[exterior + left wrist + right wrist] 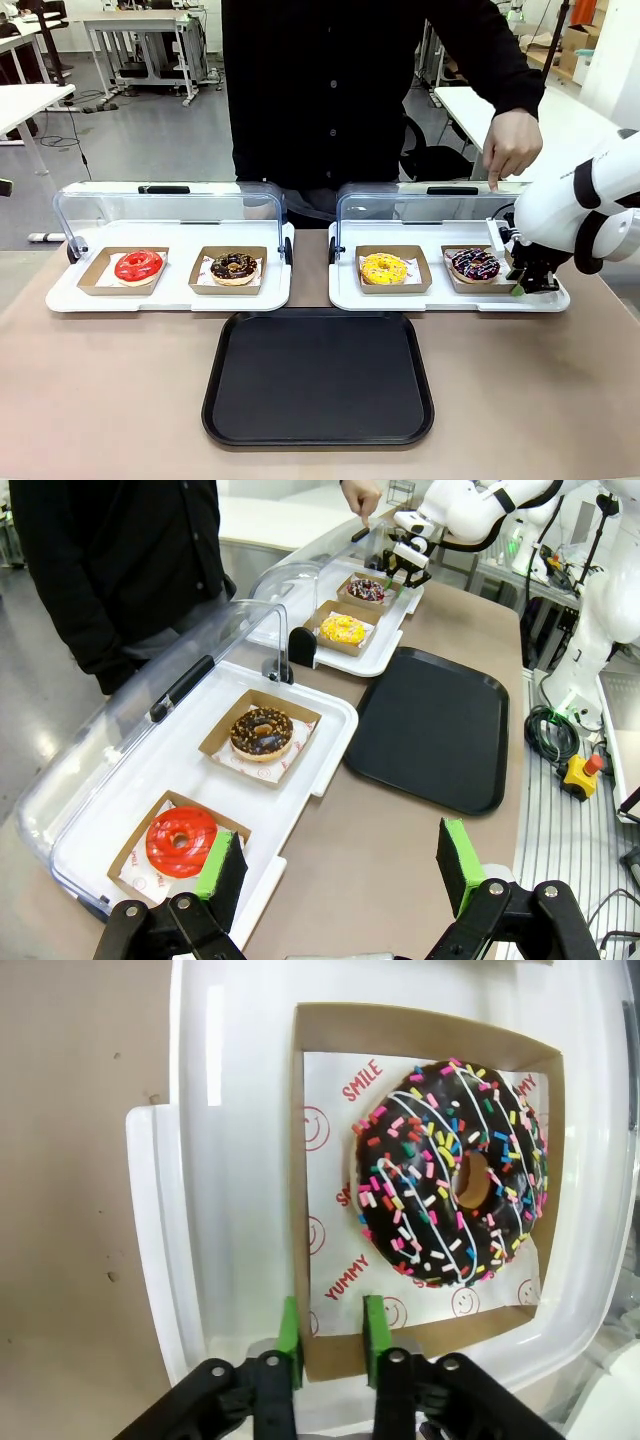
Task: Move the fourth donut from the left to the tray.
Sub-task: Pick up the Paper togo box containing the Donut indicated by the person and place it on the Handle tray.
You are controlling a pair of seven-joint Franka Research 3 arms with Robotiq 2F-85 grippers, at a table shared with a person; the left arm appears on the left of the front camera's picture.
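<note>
Right gripper (331,1328) is straddling the carton (420,1025) wall by the white tray's (240,1160) edge, clamping unclear, presumably sparing the fourth donut's (420,1160) glaze.

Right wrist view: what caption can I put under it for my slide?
Right gripper straddling a corner of the small cardboard tray that holds the striped, sprinkled chocolate donut.

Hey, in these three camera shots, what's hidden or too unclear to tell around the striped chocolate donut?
Front view: the right end effector has its fingertips mostly behind its black body, so contact with the cardboard tray is unclear.
Left wrist view: the fourth donut is too small to show its drizzle.
Right wrist view: the cardboard tray's near corner is under the fingers.
</note>
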